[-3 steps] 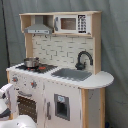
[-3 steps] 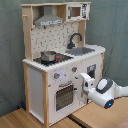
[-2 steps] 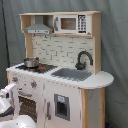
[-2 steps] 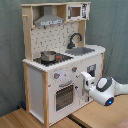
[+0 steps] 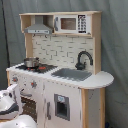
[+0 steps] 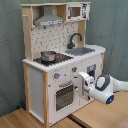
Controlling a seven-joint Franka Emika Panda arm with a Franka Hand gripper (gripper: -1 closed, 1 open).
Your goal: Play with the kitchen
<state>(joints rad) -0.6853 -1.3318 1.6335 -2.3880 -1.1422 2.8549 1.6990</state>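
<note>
Standing in the middle of both exterior views is the large white and light-wood toy kitchen, in front of a grey-green curtain. In the second exterior view it rests on light wooden tabletops. On its black stovetop sits a small metal pot, and beside the stovetop there is a grey sink with a curved black faucet. Above, a grey hood hangs next to a small white microwave.

The white robot arm reaches from the second exterior view's right toward the front of the kitchen. Its white gripper is at the right edge of the oven door, just below the round knobs. Whether the gripper is apart or together, I cannot tell. In the first exterior view, the arm shows at the lower left corner, in front of the oven.
</note>
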